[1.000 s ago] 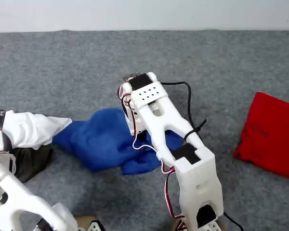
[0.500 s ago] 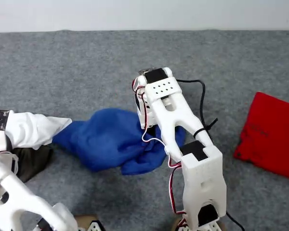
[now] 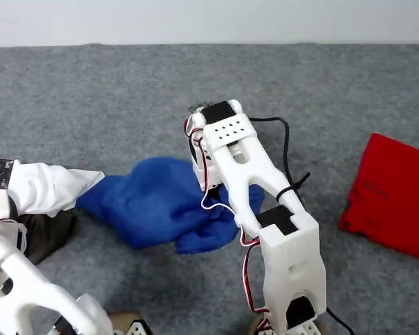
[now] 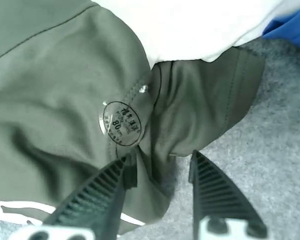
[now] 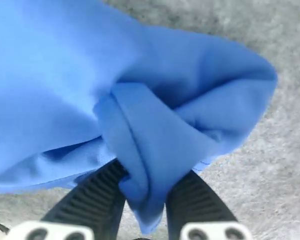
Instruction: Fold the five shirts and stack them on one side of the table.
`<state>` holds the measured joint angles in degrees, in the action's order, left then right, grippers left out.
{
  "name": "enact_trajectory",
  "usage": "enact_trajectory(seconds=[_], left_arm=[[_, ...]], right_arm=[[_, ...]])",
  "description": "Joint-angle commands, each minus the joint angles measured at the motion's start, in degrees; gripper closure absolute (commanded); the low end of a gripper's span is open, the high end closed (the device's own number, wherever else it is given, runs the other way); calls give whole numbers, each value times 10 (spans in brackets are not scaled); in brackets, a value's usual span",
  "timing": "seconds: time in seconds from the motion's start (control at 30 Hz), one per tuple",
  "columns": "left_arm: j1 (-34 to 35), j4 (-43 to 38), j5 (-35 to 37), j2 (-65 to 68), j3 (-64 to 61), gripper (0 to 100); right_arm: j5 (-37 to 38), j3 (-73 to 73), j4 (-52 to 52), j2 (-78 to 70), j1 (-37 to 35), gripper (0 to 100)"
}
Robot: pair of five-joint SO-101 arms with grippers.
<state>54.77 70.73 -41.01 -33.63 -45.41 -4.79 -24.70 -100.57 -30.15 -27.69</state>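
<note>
My right hand (image 5: 151,175) pinches a fold of the blue shirt (image 5: 65,75), whose bulk lies bunched just beyond it on the tabletop (image 5: 290,30); I should draw it over slowly, grip firm.

Table (image 3: 126,91): grey, carpet-like covering across the whole surface. A crumpled blue shirt (image 3: 153,202) lies near centre, slightly toward 7 o'clock. A folded red shirt (image 3: 394,195) lies flat at 3 o'clock, well apart from it. At 9 o'clock a dark olive shirt (image 3: 45,234) lies on the covering, and a white shirt (image 3: 49,187) overlaps its 12 o'clock side, with the white tip meeting the blue shirt.
</note>
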Motion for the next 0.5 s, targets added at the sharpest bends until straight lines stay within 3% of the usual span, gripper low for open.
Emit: enact_trajectory(seconds=[0.0,0.2,0.47], left_arm=[[-4,-12,-6,-3,3,820],[-4,-12,-6,-3,3,820],[-4,-11,-6,-4,6,820]], right_arm=[[17,-27,-23,69,-4,924],[88,-26,-24,111,22,920],[178,29,-25,172,119,924]])
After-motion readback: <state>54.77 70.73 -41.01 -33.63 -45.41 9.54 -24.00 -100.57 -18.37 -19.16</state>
